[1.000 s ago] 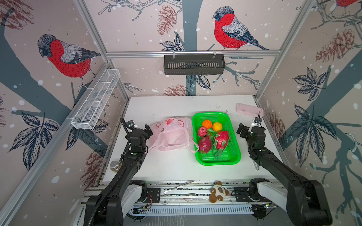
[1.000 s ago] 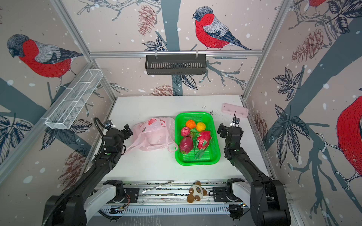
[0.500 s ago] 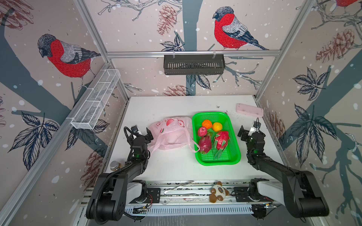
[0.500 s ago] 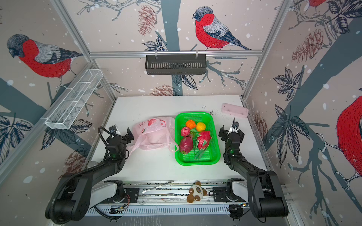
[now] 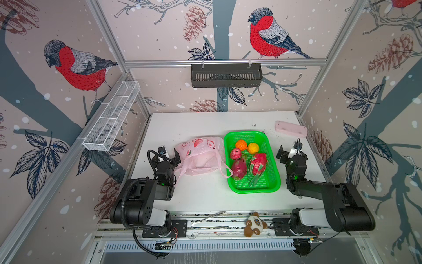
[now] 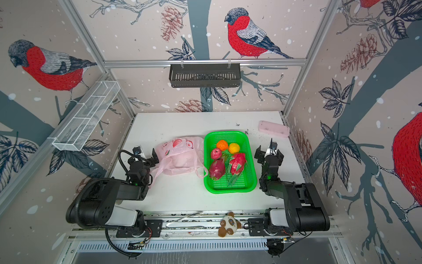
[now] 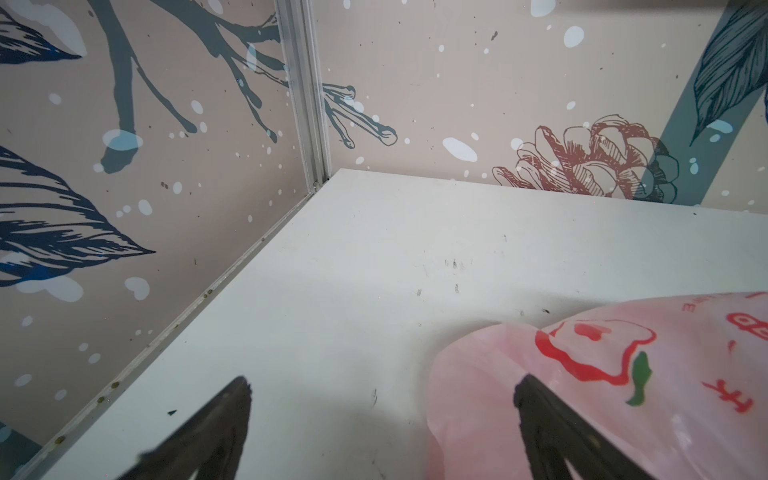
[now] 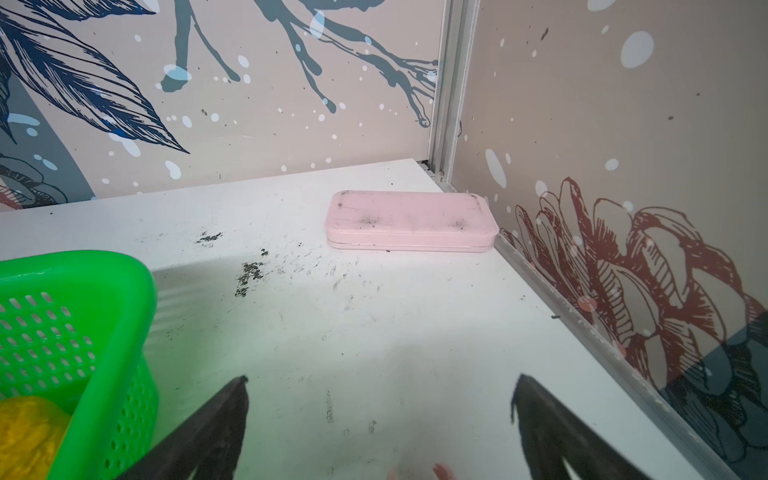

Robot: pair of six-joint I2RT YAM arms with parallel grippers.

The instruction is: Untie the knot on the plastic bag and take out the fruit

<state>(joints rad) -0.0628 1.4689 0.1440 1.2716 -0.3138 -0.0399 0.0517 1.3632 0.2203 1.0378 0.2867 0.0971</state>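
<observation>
Jaws spread wide and holding nothing, my left gripper point(image 5: 164, 157) sits low on the far side of the plastic bag point(image 5: 198, 157) from the green basket point(image 5: 245, 133). My right gripper point(image 5: 291, 153) is just right of that basket. The fruit point(image 5: 238, 168) lies inside the basket, and the slumped bag rests against its left rim.

Top views overhead; left wrist near plastic bag point(image 7: 685, 415).

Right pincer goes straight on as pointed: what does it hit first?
Likely the pink case by the back corner; only table lies between. Height unclear, so the right pincer might pass over it.
</observation>
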